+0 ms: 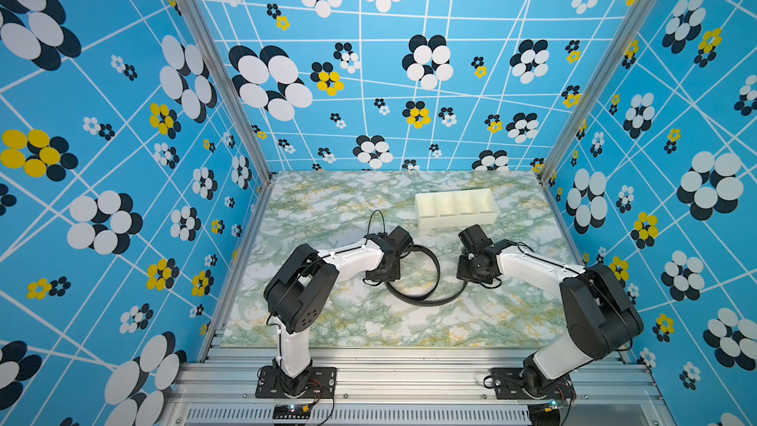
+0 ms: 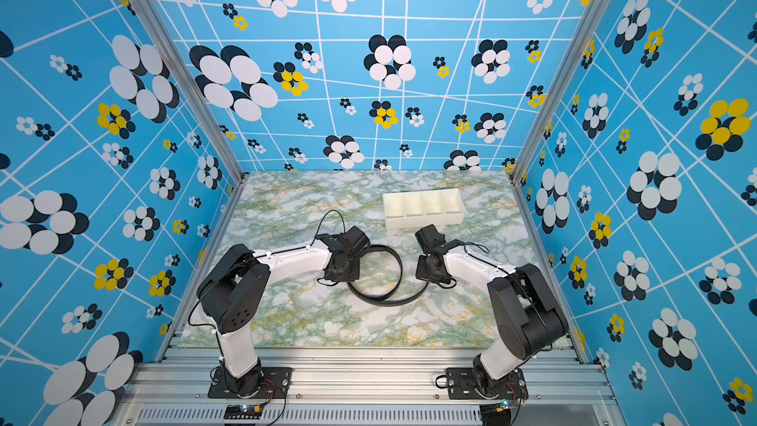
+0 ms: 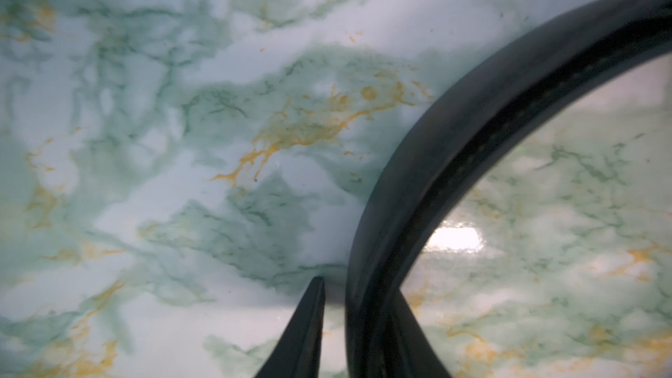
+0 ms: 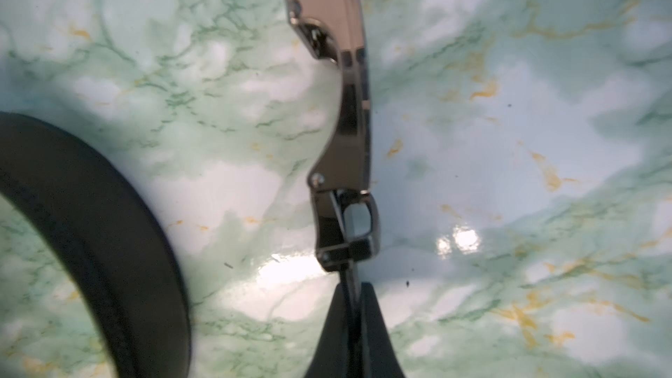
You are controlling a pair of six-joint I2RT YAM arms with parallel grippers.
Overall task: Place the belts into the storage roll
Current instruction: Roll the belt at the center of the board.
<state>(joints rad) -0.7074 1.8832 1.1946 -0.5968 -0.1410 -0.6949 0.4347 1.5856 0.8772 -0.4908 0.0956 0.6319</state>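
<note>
**Left claw.** Closest to the lens in the left wrist view, the left claw [image 3: 360,285] stands narrowly parted astride the belt [image 3: 436,161]. One finger [image 3: 305,325] shows a sliver of desk [image 3: 182,176] between itself and the strap. The other finger is largely hidden behind the strap, so contact on that side cannot be confirmed.

**Right claw.** The right claw [image 4: 352,287] is pinched closed on the strap's edge, just beside the dark metal buckle [image 4: 345,121].

**Storage roll.** In a top view, the storage roll [image 1: 454,221] sits on the desk with its four compartments in a row.

**Belt position.** The belt lies wholly outside the storage roll, on its near side and apart from it, curled in an open loop on the desk.

**Claw positions.** The right claw is near the roll's front wall. The left claw is further from the roll, toward the left arm's side.
</note>
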